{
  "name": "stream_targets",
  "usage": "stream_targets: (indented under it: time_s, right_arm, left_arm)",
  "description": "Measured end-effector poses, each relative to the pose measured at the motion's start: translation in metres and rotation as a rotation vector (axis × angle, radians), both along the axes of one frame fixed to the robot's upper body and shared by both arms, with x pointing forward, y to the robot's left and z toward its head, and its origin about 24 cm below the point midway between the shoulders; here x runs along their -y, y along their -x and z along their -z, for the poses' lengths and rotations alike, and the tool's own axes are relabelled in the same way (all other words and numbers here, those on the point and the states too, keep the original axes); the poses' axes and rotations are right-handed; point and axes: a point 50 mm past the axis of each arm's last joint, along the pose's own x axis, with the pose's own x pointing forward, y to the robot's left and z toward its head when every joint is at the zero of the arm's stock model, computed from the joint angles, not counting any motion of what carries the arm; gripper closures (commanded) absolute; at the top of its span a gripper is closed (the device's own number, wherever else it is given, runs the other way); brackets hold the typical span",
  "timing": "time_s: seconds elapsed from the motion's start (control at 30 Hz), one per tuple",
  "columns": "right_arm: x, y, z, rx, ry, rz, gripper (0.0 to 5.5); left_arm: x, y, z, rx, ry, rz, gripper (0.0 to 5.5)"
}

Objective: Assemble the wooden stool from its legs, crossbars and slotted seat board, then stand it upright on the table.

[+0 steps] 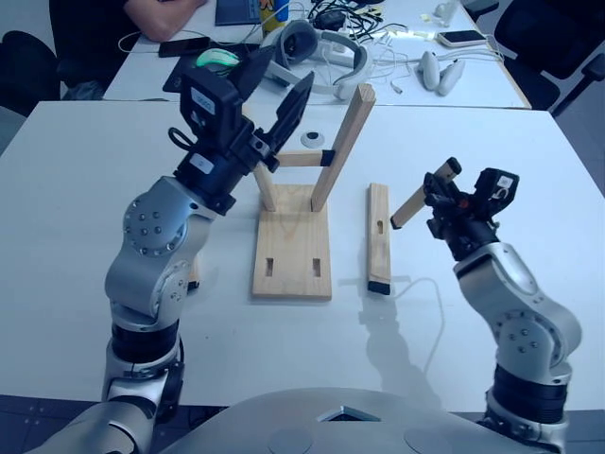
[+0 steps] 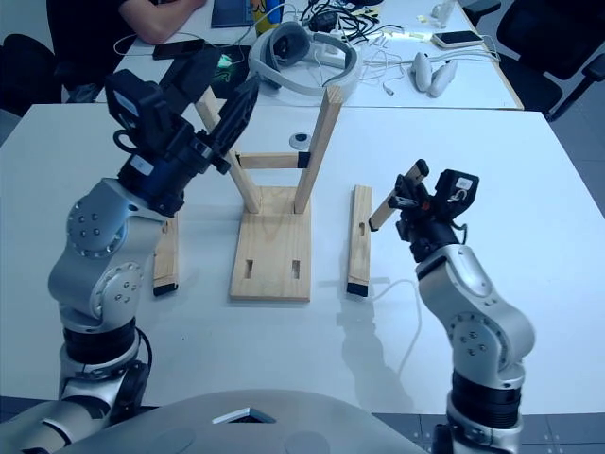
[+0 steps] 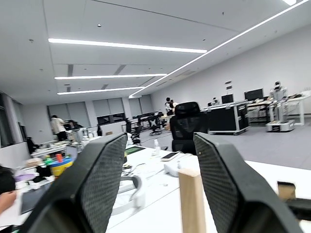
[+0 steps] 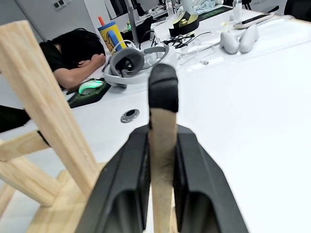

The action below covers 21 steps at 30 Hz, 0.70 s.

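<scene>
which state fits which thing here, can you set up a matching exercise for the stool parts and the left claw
1 seat board
2 loose leg
3 black-tipped wooden bar
4 left claw

a open, by the upright legs
b held in the right claw
c flat, two legs standing in it
d lying flat, right of the board

Pairs: 1-c, 2-d, 3-b, 4-a

The seat board (image 1: 291, 255) lies mid-counter (image 1: 76, 170). On its far end stand two upright legs (image 1: 345, 142), joined by a crossbar (image 1: 301, 159). A loose leg (image 1: 378, 236) lies just right of the board, another leg (image 2: 166, 251) left of it. Farther right, the right gripper (image 1: 442, 194) holds a tilted crossbar (image 1: 408, 210) above the counter.
</scene>
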Motion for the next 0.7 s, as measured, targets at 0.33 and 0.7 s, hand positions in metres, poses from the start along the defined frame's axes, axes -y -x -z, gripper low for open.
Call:
stream_targets:
  time_s: [0.33, 0.7]
  right_arm:
    - [-0.018, -0.015, 0.019, 0.052, -0.054, 0.105, 5.08]
    - [-0.012, -0.015, 0.032, 0.031, -0.042, 0.167, 5.08]
  left_arm:
    - [0.033, -0.001, 0.019, -0.056, 0.083, 0.035, 2.97]
    - [0.03, -0.006, 0.022, -0.041, 0.065, 0.016, 2.97]
